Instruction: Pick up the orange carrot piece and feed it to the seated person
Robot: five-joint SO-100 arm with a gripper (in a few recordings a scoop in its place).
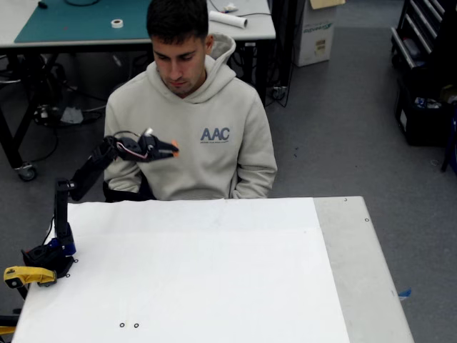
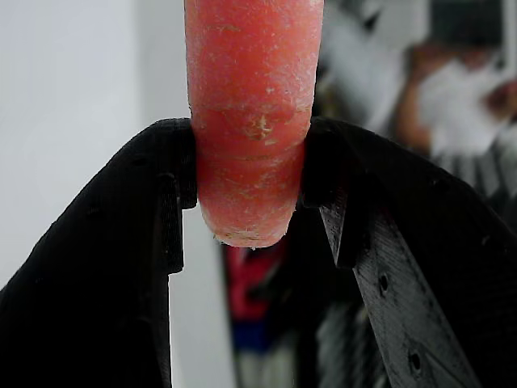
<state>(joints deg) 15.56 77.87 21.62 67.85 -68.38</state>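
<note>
A white table point(image 1: 214, 279) is seen nearest the camera in the fixed view, its top covered by a white sheet, with a bare grey strip point(image 1: 357, 271) left along the right side. Two small black rings point(image 1: 128, 325) are marked near the front edge. At the left edge the arm's base is fixed beside a yellow clamp point(image 1: 25, 275). The black arm is raised above the far left of the table, and the gripper point(image 1: 170, 149) is held out to the right, level with the chest of the seated person point(image 1: 193, 136), who is placed just behind the far edge in a light beige hoodie. The orange carrot piece point(image 1: 175, 150) is clamped at the gripper's tip, well above the table; in the wrist view the carrot piece point(image 2: 252, 121) is pinched between the two black fingers point(image 2: 121, 267), which press on both its sides. Beyond the person a grey floor point(image 1: 343, 121) is seen, a bench with a green mat point(image 1: 86, 21) at the far left, and a cardboard box point(image 1: 318, 32) at the far right
</note>
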